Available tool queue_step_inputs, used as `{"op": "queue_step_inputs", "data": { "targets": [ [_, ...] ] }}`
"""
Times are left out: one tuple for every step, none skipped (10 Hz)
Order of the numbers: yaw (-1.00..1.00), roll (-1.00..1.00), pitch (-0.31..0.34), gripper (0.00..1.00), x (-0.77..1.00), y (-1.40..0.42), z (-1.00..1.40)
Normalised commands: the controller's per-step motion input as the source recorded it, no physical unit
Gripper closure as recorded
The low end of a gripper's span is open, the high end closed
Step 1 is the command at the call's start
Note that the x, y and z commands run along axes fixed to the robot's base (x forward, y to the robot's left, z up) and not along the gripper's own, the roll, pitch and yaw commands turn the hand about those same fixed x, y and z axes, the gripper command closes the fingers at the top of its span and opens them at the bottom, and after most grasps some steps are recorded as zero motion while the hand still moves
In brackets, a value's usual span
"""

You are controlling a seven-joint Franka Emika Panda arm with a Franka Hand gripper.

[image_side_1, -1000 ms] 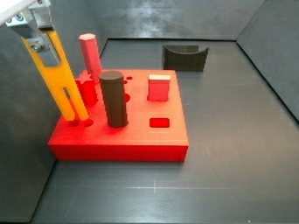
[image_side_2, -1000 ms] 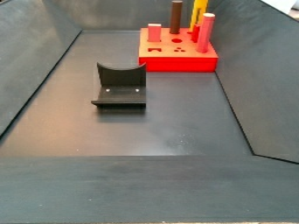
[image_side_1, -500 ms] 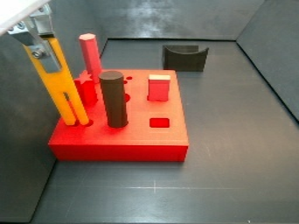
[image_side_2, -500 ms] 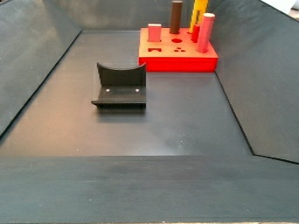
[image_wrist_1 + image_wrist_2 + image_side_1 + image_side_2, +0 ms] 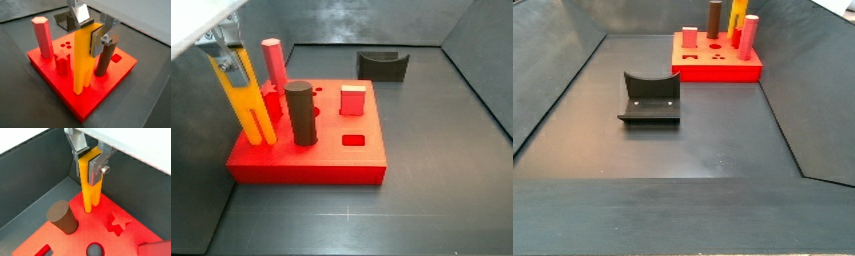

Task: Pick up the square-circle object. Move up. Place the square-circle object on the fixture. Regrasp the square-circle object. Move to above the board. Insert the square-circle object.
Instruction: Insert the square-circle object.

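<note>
Wrist views both show the gripper (image 5: 91, 159) clamped on the top of the yellow piece (image 5: 90, 185), which stands upright with its lower end in a hole at a corner of the red board (image 5: 133, 245), near the dark cylinder (image 5: 62, 217). Insertion looks under way; pressing straight down, then letting go, seems next. Well apart, the fixture (image 5: 649, 97) sits bare.

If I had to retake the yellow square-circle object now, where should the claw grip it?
Grip the top end of the square-circle object from above, where the claw sits now. It stands upright with its foot in the board, beside the dark cylinder.
</note>
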Motion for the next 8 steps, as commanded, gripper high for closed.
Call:
{"op": "queue_step_inputs", "data": {
  "targets": [
    [0.00, 0.32, 0.000, 1.00, 0.01, -0.29, -0.74],
    [0.03, 0.31, -0.003, 1.00, 0.00, -0.31, -0.77],
    [0.09, 0.31, -0.034, 1.00, 0.00, -0.28, -0.74],
    [0.11, 0.27, -0.077, 1.00, 0.00, -0.30, -0.76],
    [-0.02, 0.06, -0.114, 1.00, 0.21, -0.20, -1.00],
    [-0.35, 0.00, -0.130, 1.00, 0.15, -0.08, -0.98],
    [-0.31, -0.14, -0.109, 1.00, 0.01, 0.00, -0.81],
    [-0.39, -0.24, -0.106, 1.00, 0.00, 0.06, -0.60]
  ]
}}
